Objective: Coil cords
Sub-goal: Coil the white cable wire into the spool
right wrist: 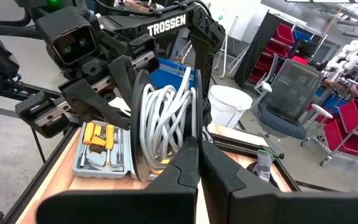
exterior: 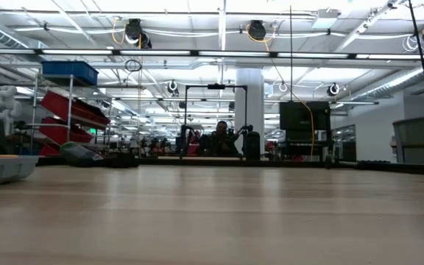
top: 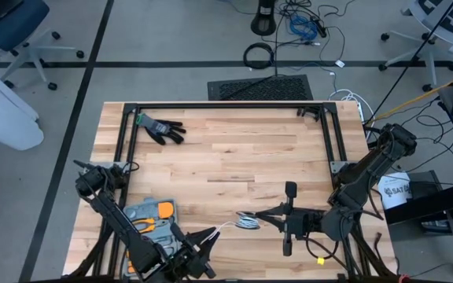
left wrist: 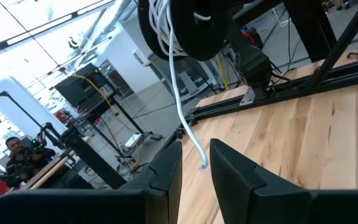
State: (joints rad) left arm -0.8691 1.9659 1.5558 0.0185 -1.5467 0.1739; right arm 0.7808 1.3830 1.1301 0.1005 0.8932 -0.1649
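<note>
A black spool (right wrist: 163, 121) wound with white cord (left wrist: 166, 25) hangs above the table's near middle (top: 248, 222), with my right gripper (right wrist: 199, 146) shut on it. A free length of the cord (left wrist: 182, 106) runs down from the spool toward my left gripper (left wrist: 196, 149). That gripper is at the near left (top: 213, 236), level and open. The cord's free end (left wrist: 202, 163) lies in the gap between its fingers; whether it touches one, I cannot tell. The low view shows neither arm. My right gripper is shut on the spool at its far rim, coming level from the table's right. Its own fingers (right wrist: 225, 180) hide the place of contact. The spool stands on edge, lifted clear of the table, with the coil between its two black flanges.
A black glove (top: 160, 128) lies at the far left. A grey case with orange tools (top: 149, 214) sits near the left arm's base. A black metal frame (top: 226, 104) runs along the table's far and side edges. A white bucket (top: 394, 191) stands off the left edge.
</note>
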